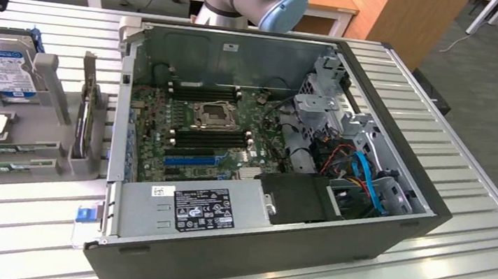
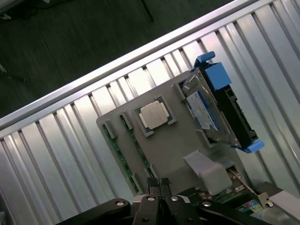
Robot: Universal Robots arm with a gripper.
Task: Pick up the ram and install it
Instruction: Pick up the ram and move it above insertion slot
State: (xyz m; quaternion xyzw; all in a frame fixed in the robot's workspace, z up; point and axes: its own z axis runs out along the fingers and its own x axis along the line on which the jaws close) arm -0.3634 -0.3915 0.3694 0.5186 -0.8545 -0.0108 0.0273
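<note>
The black gripper hangs above a grey plastic parts holder, its fingers pressed together with nothing between them. The ram — a long, thin green circuit-board stick — stands on edge in a slot of the holder, just beneath and ahead of the fingertips. A square silver processor chip lies farther ahead. For a clean pick, I judge, the jaws should straddle the stick's thin edge near its middle — square to it, clear of the slot walls.

The ram, a thin green stick, stands on edge in an outer slot of the gray holder.
</note>
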